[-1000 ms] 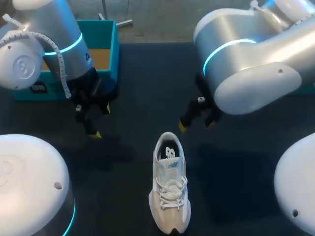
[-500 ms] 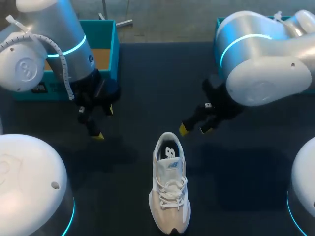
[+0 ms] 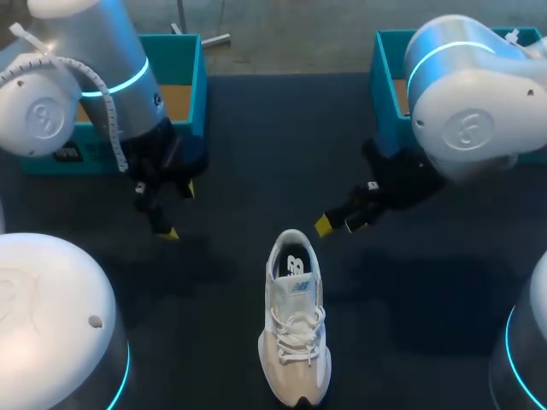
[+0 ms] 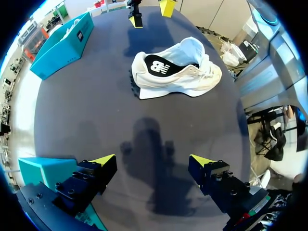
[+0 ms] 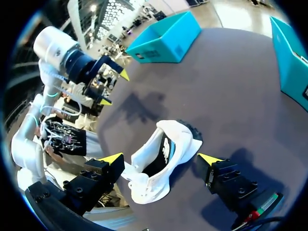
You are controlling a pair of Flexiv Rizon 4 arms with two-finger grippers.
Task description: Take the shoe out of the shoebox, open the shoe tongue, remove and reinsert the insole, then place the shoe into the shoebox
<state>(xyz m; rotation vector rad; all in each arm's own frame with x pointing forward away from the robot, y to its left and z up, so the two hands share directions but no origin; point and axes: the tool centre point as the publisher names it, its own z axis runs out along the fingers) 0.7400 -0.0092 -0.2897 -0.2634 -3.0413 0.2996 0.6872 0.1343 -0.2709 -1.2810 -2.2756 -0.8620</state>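
shoe (image 3: 295, 329) stands on its sole, laced, at the middle of the tabletop's (image 3: 256, 137) near edge, toe toward that edge. left claw (image 3: 177, 212) and right claw (image 3: 338, 225) are both released and empty, clear of it. we judge the shoe light: upper and tongue soft, sole and heel stiffer. pinch the tongue tip; steady it at the heel collar.

Open table (image 3: 248, 128) on every side of the shoe (image 3: 295, 323).

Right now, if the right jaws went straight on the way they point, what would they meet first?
The shoe. Its heel end lies just ahead, in line with the gap between the open jaws. Probably the heel collar is touched first, though depth is hard to judge.
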